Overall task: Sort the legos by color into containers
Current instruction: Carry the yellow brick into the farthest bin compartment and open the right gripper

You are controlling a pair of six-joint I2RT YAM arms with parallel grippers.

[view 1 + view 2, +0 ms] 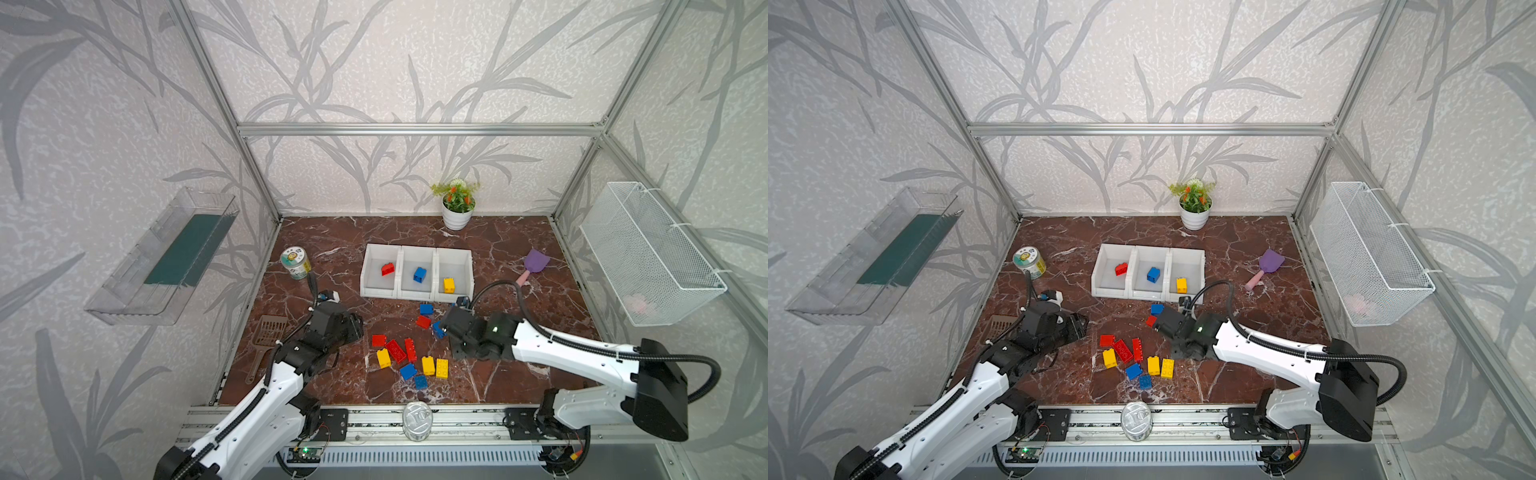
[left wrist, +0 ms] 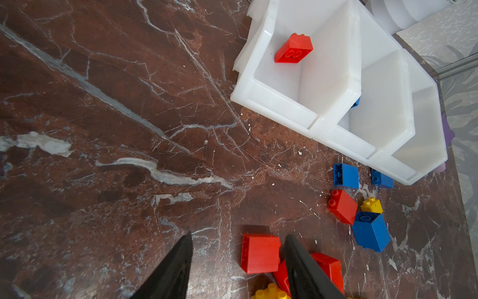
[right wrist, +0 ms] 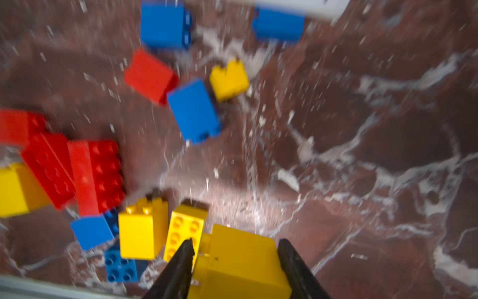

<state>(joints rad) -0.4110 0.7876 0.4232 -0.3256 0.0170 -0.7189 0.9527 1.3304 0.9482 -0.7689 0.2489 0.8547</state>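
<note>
Left tool [image 2: 239, 235] hangs parted; right tool [image 3: 236, 240] grips a yellow brick [image 3: 241, 261].

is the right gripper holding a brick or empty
Holding. In the right wrist view, the right gripper has a yellow brick filling the gap between its jaws.

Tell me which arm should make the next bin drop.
Right: the right gripper has its jaws shut on a yellow brick, near the yellow-holding bin. The left gripper has jaws open over red bricks.
</note>
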